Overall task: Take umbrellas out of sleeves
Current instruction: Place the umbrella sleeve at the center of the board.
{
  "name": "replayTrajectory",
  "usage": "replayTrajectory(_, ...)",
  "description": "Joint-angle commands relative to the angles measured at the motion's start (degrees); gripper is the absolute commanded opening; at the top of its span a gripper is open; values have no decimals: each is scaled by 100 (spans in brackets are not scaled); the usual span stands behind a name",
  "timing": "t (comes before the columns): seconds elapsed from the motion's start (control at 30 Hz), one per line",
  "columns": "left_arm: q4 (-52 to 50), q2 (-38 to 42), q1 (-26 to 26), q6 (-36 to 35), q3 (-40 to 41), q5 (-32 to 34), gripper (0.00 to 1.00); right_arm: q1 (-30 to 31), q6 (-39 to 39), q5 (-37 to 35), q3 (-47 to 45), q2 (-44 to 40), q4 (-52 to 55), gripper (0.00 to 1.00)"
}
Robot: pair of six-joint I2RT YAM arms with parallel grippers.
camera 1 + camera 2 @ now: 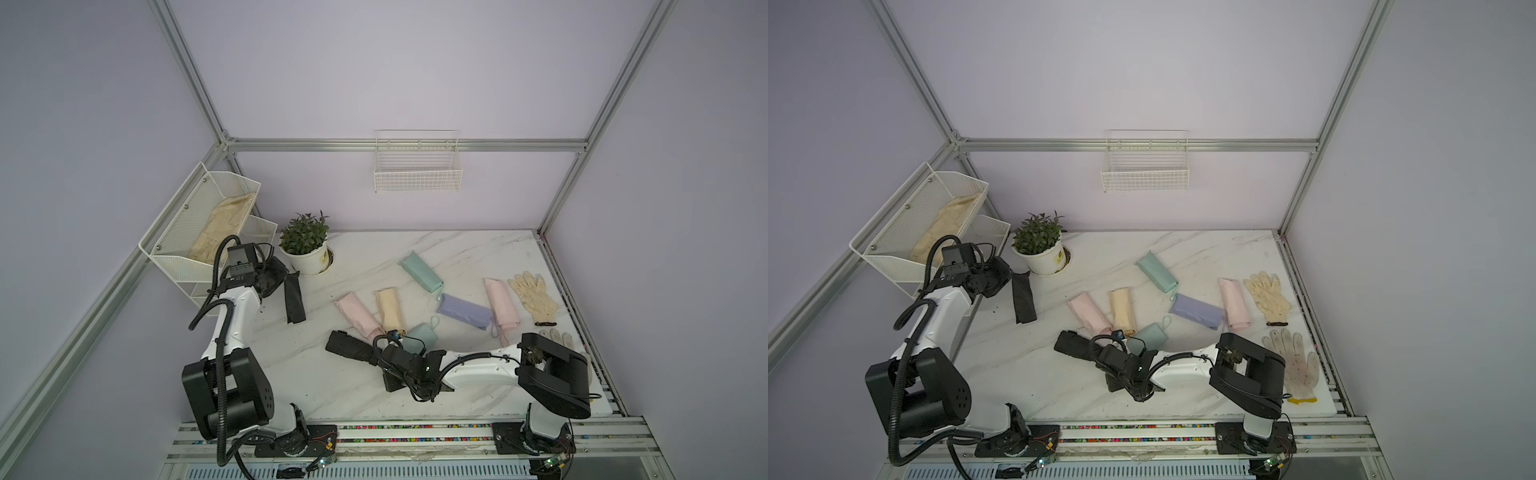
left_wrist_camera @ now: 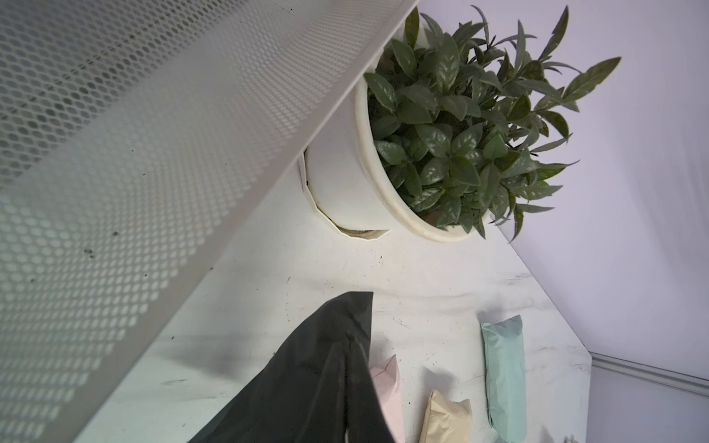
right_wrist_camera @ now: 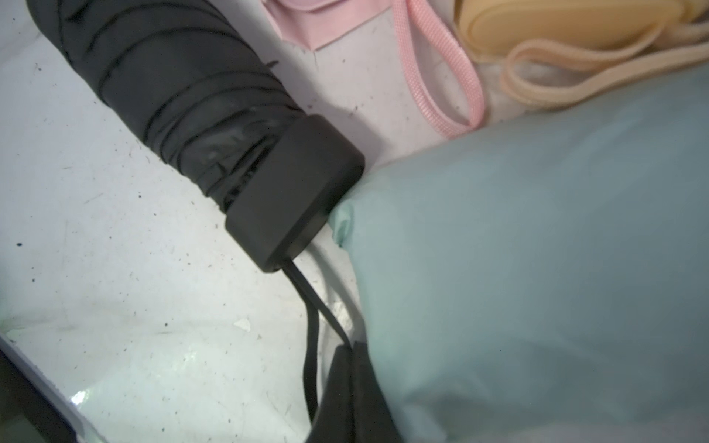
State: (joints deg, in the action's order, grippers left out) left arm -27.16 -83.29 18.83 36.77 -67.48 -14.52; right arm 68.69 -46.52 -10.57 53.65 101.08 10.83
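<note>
The black umbrella (image 1: 349, 347) (image 1: 1073, 347) lies bare on the marble table, out of its sleeve. My right gripper (image 1: 384, 365) (image 3: 352, 368) is shut on the black wrist loop (image 3: 310, 356) trailing from the blocky handle (image 3: 295, 191). My left gripper (image 1: 276, 275) (image 1: 1005, 277) is shut on the empty black sleeve (image 1: 294, 301) (image 2: 314, 379), which hangs limp next to the mesh rack; its fingers show in front of the fabric in the left wrist view. Pink (image 1: 359, 313), yellow (image 1: 390, 309), mint (image 1: 420, 272), lilac (image 1: 463, 311) and another pink (image 1: 503, 305) sleeved umbrellas lie mid-table.
A smaller mint bundle (image 1: 422, 334) (image 3: 537, 268) touches the black handle. A potted plant (image 1: 305, 245) and a white mesh rack (image 1: 199, 224) stand close to my left gripper. Cream gloves (image 1: 534, 297) (image 1: 1296, 361) lie at the right edge. A wire basket (image 1: 417, 166) hangs on the back wall.
</note>
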Motion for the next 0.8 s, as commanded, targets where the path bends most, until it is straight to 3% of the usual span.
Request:
replayTrajectory(0.0,623,-6,149,95,-485,64,0,29,-32,132,-44,-48,97,0)
replayTrajectory(0.17,702,-247,156,60,-502,-217,0,68,213,637,68,100,-291,0)
replayTrajectory(0.33,815,-424,156,8,-502,-519,0,117,259,665,190,194,-280,0)
replayTrajectory(0.43,852,-527,147,-39,-567,-712,23,114,271,643,192,184,-271,0)
replayTrajectory(0.5,844,-572,149,-71,-632,-721,47,118,278,634,206,177,-261,0)
replayTrajectory(0.57,841,-592,147,-107,-682,-713,65,114,276,643,213,194,-266,0)
replayTrajectory(0.63,826,-539,147,-131,-695,-649,72,117,281,668,231,226,-287,0)
replayTrajectory(0.77,806,-282,122,-101,-653,-695,74,143,382,840,377,370,-358,0)
